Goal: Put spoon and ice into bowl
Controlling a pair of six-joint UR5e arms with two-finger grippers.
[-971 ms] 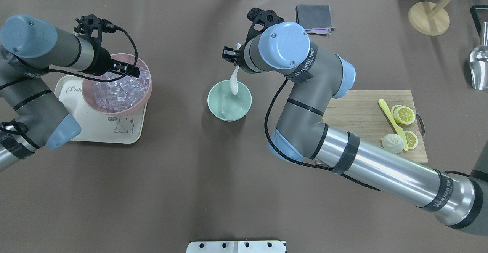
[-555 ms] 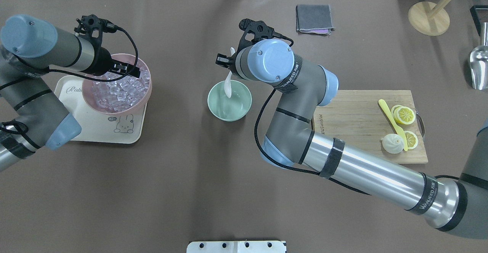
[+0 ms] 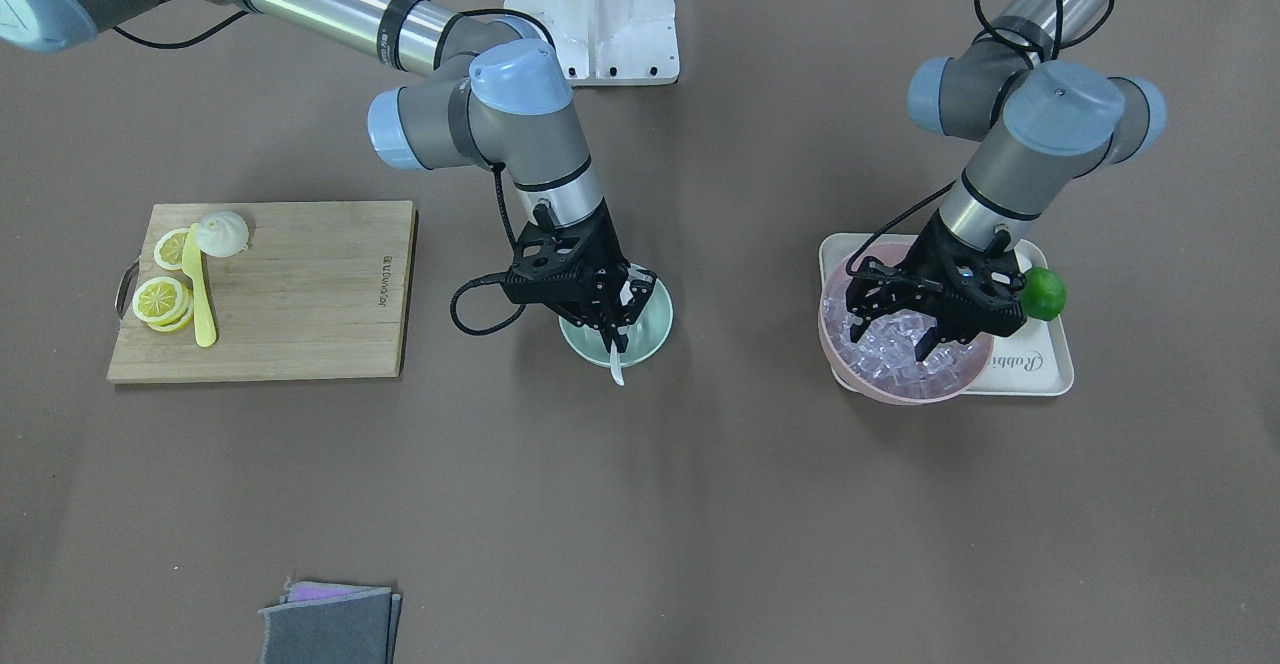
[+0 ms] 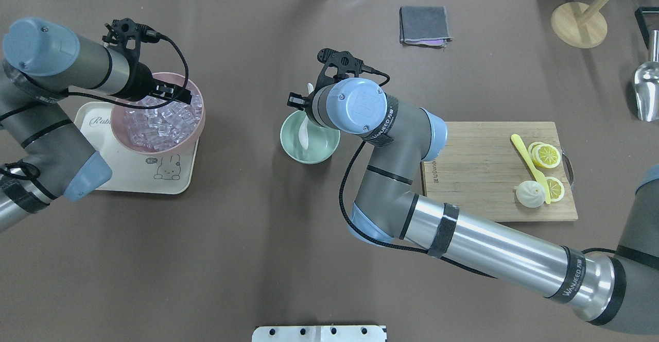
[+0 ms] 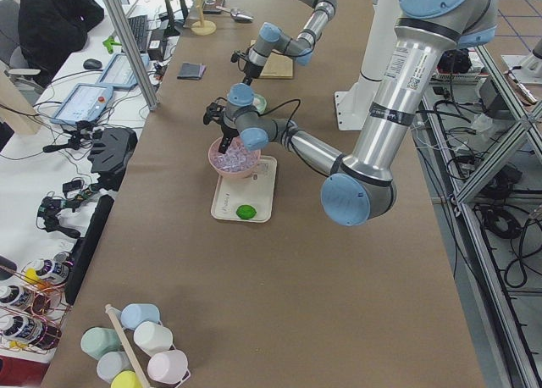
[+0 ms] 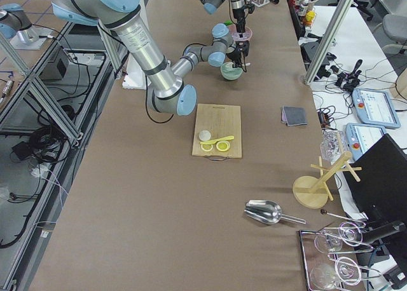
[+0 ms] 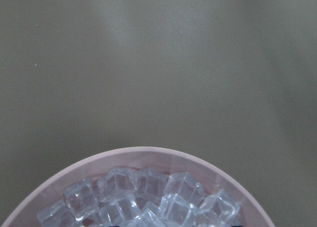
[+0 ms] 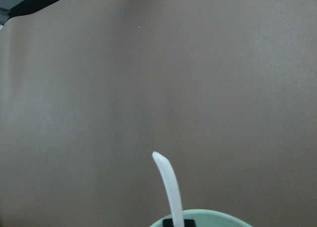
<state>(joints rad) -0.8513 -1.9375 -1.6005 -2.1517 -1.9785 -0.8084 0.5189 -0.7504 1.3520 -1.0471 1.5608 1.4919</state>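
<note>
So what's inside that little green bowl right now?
The white spoon has its scoop end inside the bowl, with its handle held by the right gripper. No ice shows in the visible part; the gripper hides the rest.

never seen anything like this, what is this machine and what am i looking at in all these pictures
Two robot arms work at a brown table, filmed from above, the front, both ends, and a camera on each wrist. The right end effector holds a white spoon, its scoop inside the mint-green bowl. The left end effector hangs open over ice in a pink bowl on a tray. A cutting board carries lemon slices, a yellow knife and a bun.
</note>
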